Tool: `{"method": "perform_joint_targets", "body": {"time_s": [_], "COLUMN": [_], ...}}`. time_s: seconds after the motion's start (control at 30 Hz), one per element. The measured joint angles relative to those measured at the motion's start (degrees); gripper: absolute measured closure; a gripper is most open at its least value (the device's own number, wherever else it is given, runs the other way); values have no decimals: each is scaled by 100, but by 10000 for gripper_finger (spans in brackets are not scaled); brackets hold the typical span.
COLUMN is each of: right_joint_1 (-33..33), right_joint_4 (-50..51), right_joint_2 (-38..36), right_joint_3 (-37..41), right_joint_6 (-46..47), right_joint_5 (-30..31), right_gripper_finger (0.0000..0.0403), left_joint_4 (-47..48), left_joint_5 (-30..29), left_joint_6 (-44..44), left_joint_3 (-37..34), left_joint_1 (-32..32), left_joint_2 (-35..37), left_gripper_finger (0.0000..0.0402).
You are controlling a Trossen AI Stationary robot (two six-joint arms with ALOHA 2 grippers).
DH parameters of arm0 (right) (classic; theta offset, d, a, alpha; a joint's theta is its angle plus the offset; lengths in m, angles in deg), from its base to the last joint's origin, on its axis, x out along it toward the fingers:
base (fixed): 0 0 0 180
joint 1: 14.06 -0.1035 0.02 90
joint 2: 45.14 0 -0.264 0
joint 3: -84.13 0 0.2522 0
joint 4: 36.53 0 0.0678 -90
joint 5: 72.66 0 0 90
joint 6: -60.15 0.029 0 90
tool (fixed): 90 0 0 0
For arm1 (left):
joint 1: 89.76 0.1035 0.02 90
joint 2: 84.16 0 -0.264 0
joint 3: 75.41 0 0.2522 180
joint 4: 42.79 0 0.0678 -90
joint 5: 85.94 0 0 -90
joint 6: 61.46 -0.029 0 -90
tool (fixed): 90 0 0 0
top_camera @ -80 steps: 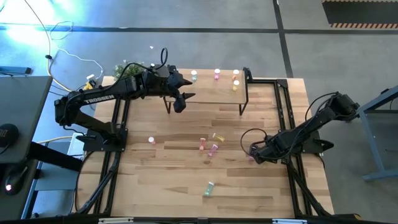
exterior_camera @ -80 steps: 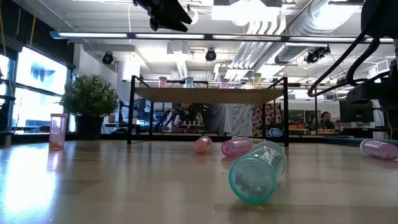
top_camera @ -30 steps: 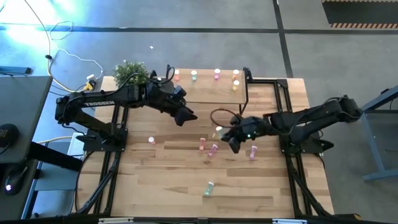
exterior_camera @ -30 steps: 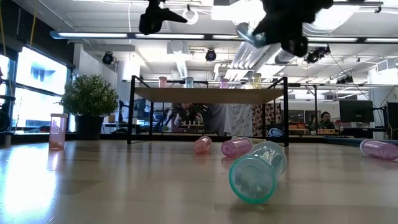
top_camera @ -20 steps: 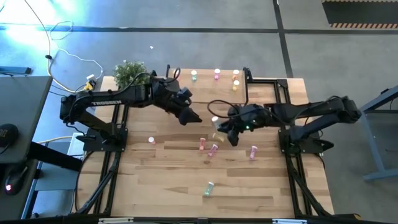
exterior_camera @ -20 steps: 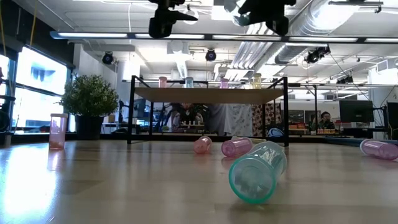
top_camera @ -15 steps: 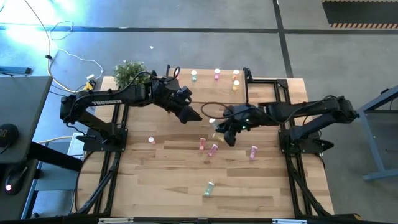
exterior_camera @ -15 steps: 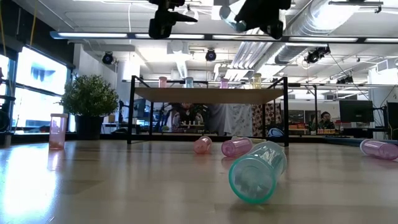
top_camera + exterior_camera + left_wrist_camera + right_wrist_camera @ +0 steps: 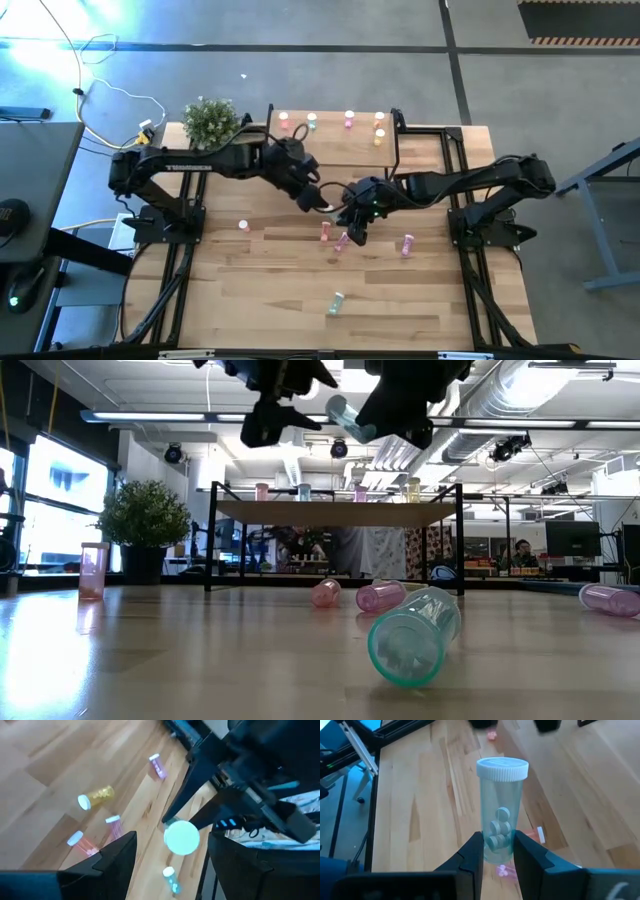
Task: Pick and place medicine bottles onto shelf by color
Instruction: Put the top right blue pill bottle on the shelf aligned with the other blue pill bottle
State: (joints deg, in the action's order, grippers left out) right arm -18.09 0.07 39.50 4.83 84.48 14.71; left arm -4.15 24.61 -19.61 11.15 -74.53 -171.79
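My right gripper (image 9: 350,212) is shut on a mint-green medicine bottle (image 9: 500,815) with a white cap, high over the table's middle (image 9: 348,418). My left gripper (image 9: 312,198) hangs open right beside it. The bottle's cap (image 9: 182,838) faces the gap between the left fingers without touching them. The shelf (image 9: 335,150) stands at the far edge with several bottles upright on its top. More bottles lie on the tabletop: salmon (image 9: 325,232), pink (image 9: 344,240), pink (image 9: 407,245), green (image 9: 336,303), yellow (image 9: 95,797). One salmon bottle (image 9: 243,226) stands upright. My right gripper pinches the green bottle's lower body (image 9: 496,851), near its bottom end, between its two fingers (image 9: 472,852), one on each side. The capped end sticks out ahead of the fingers toward my left gripper. The bottle is tilted and lifted well clear of the table.
A potted plant (image 9: 210,120) stands at the far left corner. Black arm frames run along both sides of the table (image 9: 470,270). The near third of the tabletop holds only the lying green bottle (image 9: 415,635).
My right gripper has carried the green bottle toward the table's left and a little toward its far edge, rolling its wrist so the bottle turned. My left gripper has come down and toward the near edge. The two now stand close together over the table's middle.
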Motion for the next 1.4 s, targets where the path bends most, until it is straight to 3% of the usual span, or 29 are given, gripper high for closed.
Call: {"method": "perform_joint_targets", "body": {"time_s": [0.77,1.4], "right_joint_1": [105,105], "right_joint_4": [-484,-464], "right_joint_2": [-2,-2], "right_joint_3": [0,0], "right_joint_6": [-189,-130], "right_joint_5": [-216,-214], "right_gripper_finger": [331,331], "left_joint_4": [-173,-251], "left_joint_5": [27,-17], "left_joint_6": [256,254], "left_joint_3": [2,2], "left_joint_1": [-224,-226], "left_joint_2": [-188,-188], "left_gripper_finger": [167,240]}}
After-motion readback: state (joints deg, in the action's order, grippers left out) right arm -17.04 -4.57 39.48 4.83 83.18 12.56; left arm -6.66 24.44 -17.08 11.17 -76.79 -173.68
